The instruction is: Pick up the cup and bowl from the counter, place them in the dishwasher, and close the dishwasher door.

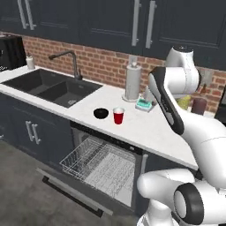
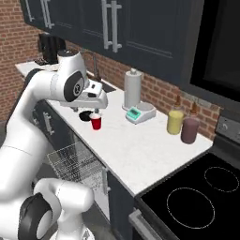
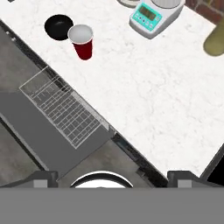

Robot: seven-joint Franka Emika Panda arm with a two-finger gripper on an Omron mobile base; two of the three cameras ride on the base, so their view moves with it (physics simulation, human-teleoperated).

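cup (image 3: 82, 40): I see tapered red plastic, white inside
bowl (image 3: 58, 26): shallow, round, black, beside it
gripper (image 3: 107, 177): fingers spread wide, empty

red cup (image 1: 118, 115) upright, beside black bowl (image 1: 101, 113)

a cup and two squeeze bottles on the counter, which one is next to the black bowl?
The red cup, white inside, standing right beside the bowl above the open dishwasher. The yellow squeeze bottle and maroon squeeze bottle stand together far along the counter, near the stove.
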